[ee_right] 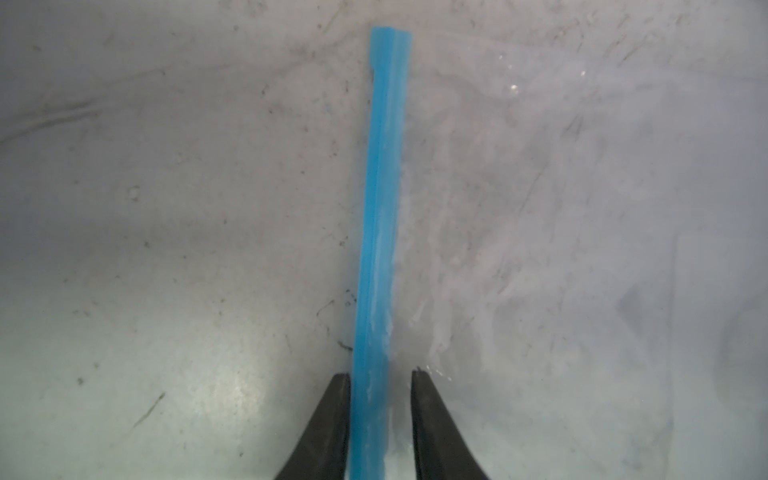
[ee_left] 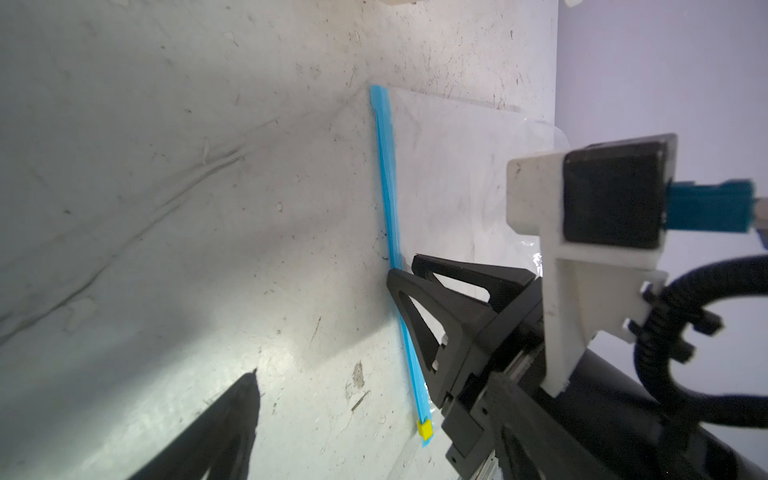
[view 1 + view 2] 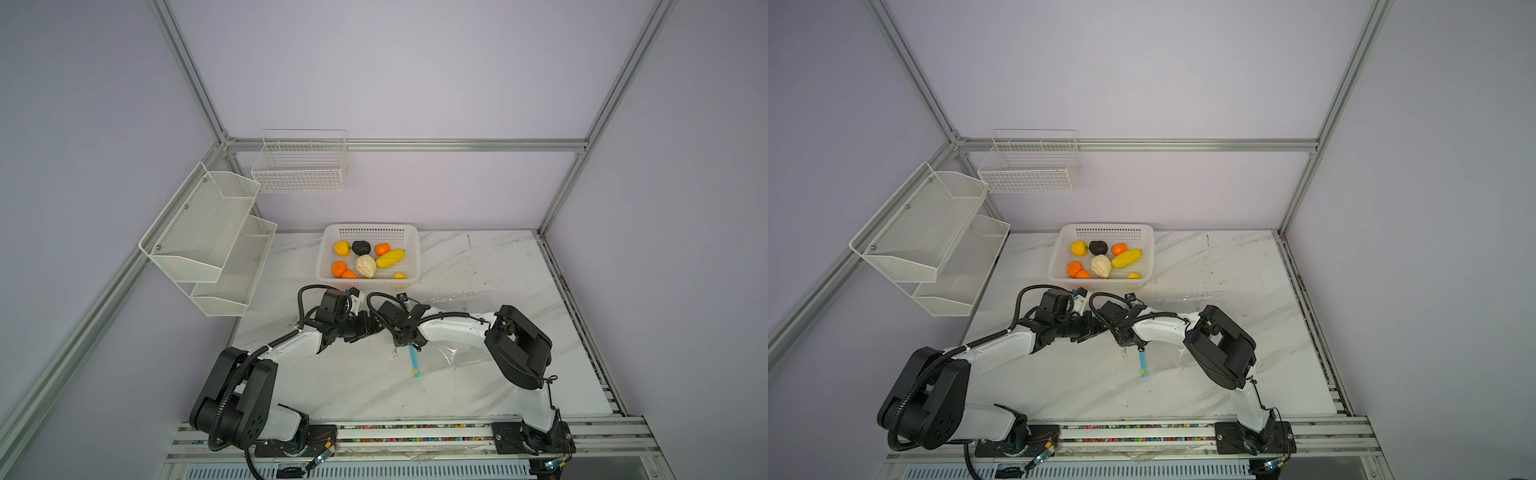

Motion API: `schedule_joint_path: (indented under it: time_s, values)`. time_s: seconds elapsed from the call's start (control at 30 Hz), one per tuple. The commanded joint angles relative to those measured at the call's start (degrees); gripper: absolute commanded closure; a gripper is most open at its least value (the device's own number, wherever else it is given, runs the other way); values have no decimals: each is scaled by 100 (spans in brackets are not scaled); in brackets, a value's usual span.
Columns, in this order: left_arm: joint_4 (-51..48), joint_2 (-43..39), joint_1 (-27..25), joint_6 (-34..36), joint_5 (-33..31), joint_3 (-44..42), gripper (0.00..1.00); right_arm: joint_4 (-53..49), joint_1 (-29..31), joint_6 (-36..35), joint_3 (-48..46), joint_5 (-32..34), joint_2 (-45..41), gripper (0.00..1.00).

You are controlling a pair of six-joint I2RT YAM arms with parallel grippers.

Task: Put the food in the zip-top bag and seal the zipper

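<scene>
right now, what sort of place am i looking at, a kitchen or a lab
Most likely a robot test cell, not a kitchen: an aluminium frame with plain walls boxes in a marble-look table, and a left arm and right arm are bolted to its front rail.

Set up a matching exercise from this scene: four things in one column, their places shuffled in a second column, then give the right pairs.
Things:
1. zipper
2. slider tab
3. cream-white fruit
4. wire basket

Places:
A. hanging on the back wall
B. inside the white perforated basket
C. at one end of the zipper
D. between the jaws of the right gripper

Pairs: 1-D, 2-C, 3-B, 4-A
</scene>
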Motion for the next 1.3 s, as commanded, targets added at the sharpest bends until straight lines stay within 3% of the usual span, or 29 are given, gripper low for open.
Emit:
schedule_joint_path:
  time_s: [0.0, 0.67, 1.07, 1.27]
  values:
    - [176, -10, 44, -29, -3, -212, 15, -179, 21, 68, -125, -36, 54, 76]
    - [205, -14, 44, -26, -28, -239, 15, 196, 26, 62, -467, -272, -520, 100]
    - [297, -77, 31, -82, 59, -269, 15, 1069, -228, 54, -1063, -1149, -1630, 100]
    - [653, 85, -257, -292, 192, -231, 15, 1668, -493, 77, -1615, -1614, -2136, 100]
